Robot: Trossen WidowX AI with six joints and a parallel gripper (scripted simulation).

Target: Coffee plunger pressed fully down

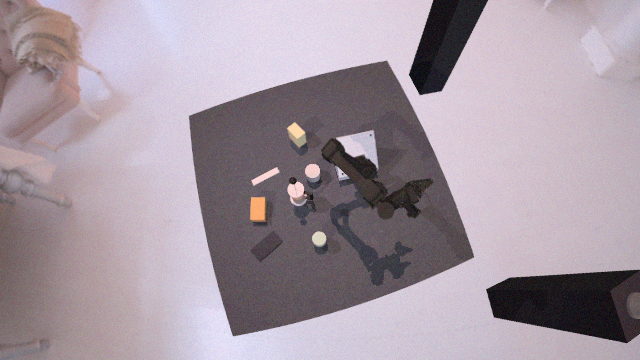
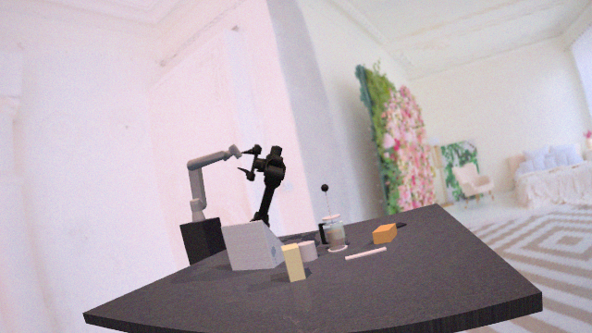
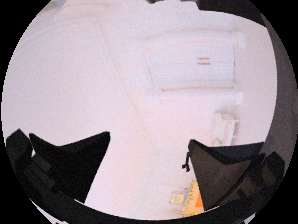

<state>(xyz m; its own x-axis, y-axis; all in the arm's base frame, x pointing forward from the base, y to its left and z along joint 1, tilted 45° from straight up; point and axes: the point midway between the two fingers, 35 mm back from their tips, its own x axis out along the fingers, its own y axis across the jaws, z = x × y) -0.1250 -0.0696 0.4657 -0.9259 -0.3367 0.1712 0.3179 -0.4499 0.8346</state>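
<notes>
A glass coffee press (image 2: 334, 233) stands upright near the middle of the dark bench (image 2: 416, 287), its clear body ringed by pale bands and resting on a pale round base. A dark handle juts from the side. The plunger (image 2: 325, 188), a thin rod topped by 1 small black knob, rises well above the pale lid, fully raised. From above, the press (image 1: 297, 192) shows its knob (image 1: 293, 180) offset from the lid.

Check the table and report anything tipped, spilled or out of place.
Nothing stands out. The coffee press stands upright with its plunger raised; the blocks and cylinders around it sit flat. The gripper is open, high above the table.
</notes>
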